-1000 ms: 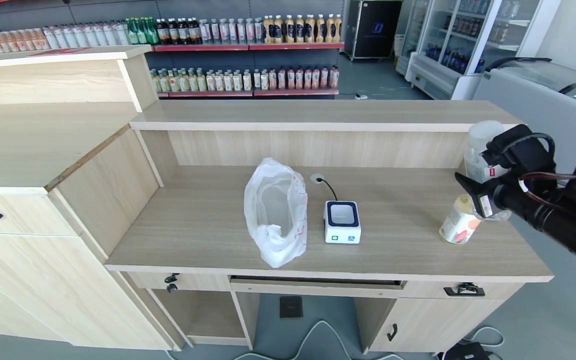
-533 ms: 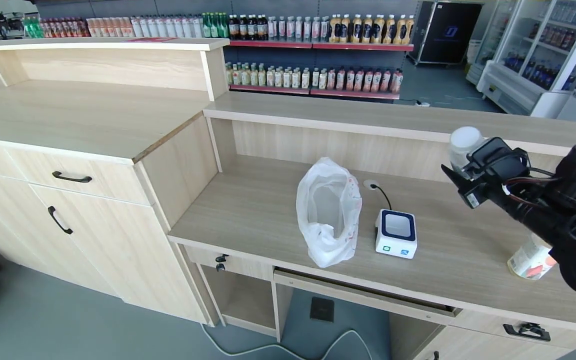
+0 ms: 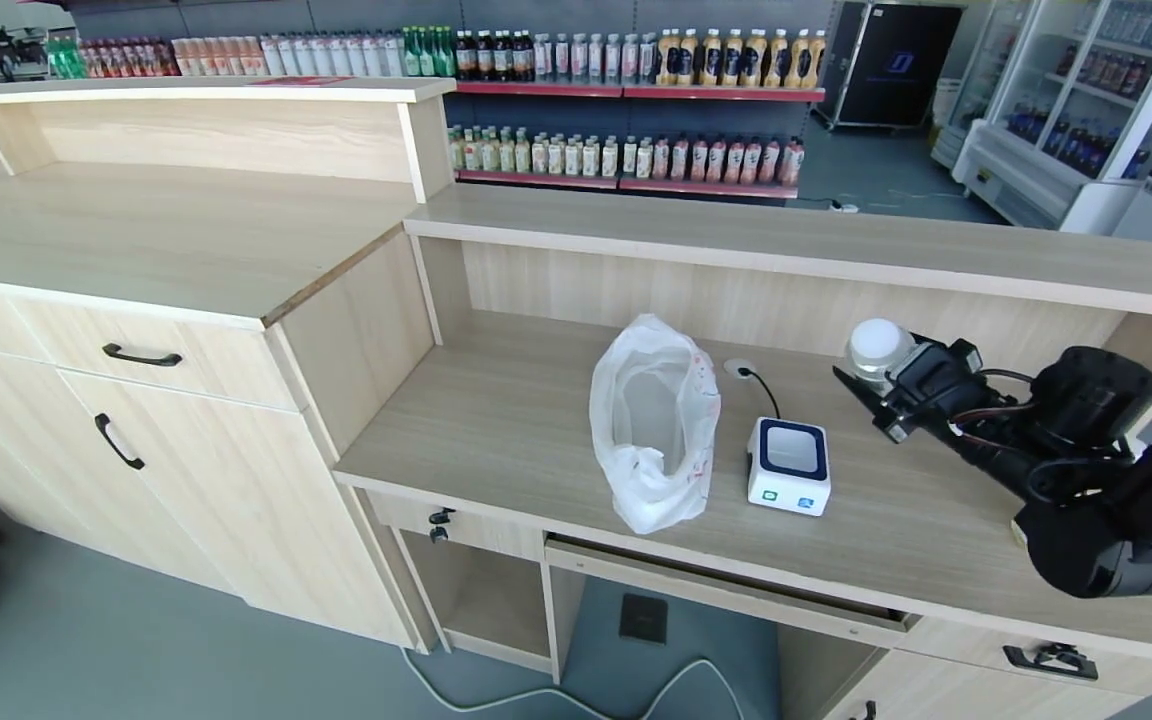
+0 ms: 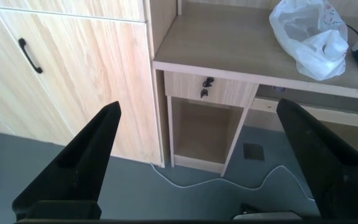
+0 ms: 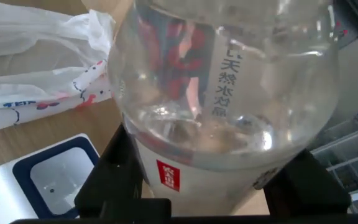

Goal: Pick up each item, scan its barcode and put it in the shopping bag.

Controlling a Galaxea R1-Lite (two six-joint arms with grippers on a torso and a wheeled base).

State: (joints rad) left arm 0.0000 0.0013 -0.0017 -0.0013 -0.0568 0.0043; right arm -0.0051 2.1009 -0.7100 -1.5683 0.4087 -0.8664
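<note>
Presently, the scanning step is judged to be in hand. A clear bottle (image 3: 878,348) is gripped around its body by the right gripper (image 3: 881,372), whose fingers are closed against its sides. The bottle is held above the counter (image 3: 536,430), near the scanner (image 3: 789,462) on its right-hand side and somewhat behind it, not yet over the window. A red-and-white label is noted on the bottle in the right wrist view, but no barcode can be made out. The shopping bag (image 3: 652,420) is found standing open-mouthed just to the left of the scanner, with nothing seen inside it. The left gripper (image 4: 197,109) is observed raised, off the front of the counter, with its fingers spread wide and nothing held.

For the next move, it is considered that the bottle must be brought over the scanner window and turned until its barcode faces the glass. Only then should it be carried across to the bag.

Against the head view of half a second ago, the bottle is recorded as lower and closer to the scanner. The bag and scanner are unmoved. The different framing one second ago is attributed to camera motion.
</note>
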